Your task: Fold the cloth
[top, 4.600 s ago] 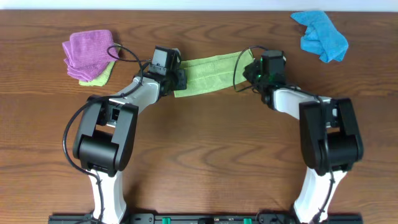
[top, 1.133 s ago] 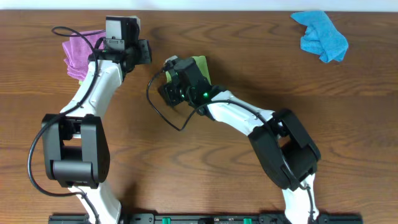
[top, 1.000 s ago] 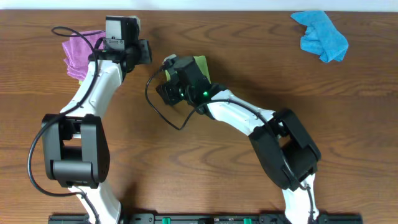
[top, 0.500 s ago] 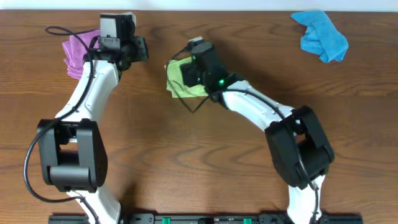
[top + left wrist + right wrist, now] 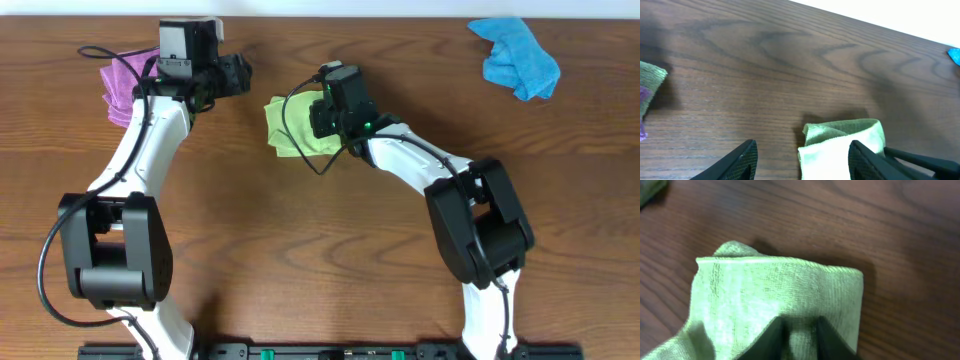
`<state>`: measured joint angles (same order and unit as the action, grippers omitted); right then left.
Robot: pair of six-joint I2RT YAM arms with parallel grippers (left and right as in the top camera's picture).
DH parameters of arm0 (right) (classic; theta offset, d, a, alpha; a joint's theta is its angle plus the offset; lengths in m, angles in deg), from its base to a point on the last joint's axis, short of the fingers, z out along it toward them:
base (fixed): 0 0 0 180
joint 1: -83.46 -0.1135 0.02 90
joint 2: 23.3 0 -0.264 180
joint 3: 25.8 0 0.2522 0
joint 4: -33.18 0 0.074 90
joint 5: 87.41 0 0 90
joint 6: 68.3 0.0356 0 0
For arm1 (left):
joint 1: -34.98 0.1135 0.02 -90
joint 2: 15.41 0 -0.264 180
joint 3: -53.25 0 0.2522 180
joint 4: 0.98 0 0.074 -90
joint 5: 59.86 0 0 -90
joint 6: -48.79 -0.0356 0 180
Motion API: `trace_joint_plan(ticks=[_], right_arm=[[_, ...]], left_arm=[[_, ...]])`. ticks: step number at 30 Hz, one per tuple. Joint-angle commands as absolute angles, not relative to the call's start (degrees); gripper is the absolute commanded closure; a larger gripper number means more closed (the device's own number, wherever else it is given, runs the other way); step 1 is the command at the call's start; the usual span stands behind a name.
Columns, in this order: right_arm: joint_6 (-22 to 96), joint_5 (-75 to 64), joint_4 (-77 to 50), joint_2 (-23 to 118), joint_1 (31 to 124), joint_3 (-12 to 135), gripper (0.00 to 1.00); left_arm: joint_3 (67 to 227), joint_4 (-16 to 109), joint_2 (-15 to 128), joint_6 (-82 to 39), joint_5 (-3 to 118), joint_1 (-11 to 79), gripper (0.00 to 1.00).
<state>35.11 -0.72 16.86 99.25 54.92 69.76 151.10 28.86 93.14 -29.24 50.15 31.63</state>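
Observation:
The cloth (image 5: 283, 125) is a lime-green towel lying folded into a small square on the wooden table, left of centre. My right gripper (image 5: 315, 120) is over its right part. In the right wrist view the cloth (image 5: 765, 300) fills the lower left and middle of the frame, and the right gripper (image 5: 799, 321) has its jaws drawn close together with the cloth lying below them. My left gripper (image 5: 240, 75) hovers up and left of the cloth. In the left wrist view the left gripper (image 5: 803, 144) stands open, with a corner of the cloth (image 5: 840, 142) ahead, between its fingers.
A purple cloth (image 5: 122, 85) lies at the far left behind my left arm, with a paler green cloth (image 5: 650, 75) beside it. A crumpled blue cloth (image 5: 515, 55) sits at the back right. The table's far edge (image 5: 400, 16) runs close behind both grippers.
My right gripper has moved right and back, uncovering the folded cloth, and its jaws have closed. My left gripper has opened and shifted slightly towards the cloth.

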Motion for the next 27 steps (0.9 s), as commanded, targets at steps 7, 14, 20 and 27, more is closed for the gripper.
trace_joint_plan(ticks=[7, 14, 20, 27], right_arm=[[35.35, -0.37, 15.89, 103.14, 54.66, 70.72, 0.92], [35.35, 1.64, 18.12, 103.14, 54.66, 70.85, 0.71], [35.37, 0.29, 18.78, 99.57, 54.64, 72.93, 0.3], [35.35, -2.36, 14.41, 93.3, 54.7, 73.14, 0.01]], left_arm=[[152.59, 28.77, 91.7, -28.72, 53.53, 31.98, 0.39], [152.59, 28.73, 91.68, -28.74, 55.57, 31.98, 0.32], [152.59, 28.14, 90.3, -28.79, 55.63, 32.19, 0.05], [152.59, 27.96, 89.34, -25.59, 58.74, 34.93, 0.05]])
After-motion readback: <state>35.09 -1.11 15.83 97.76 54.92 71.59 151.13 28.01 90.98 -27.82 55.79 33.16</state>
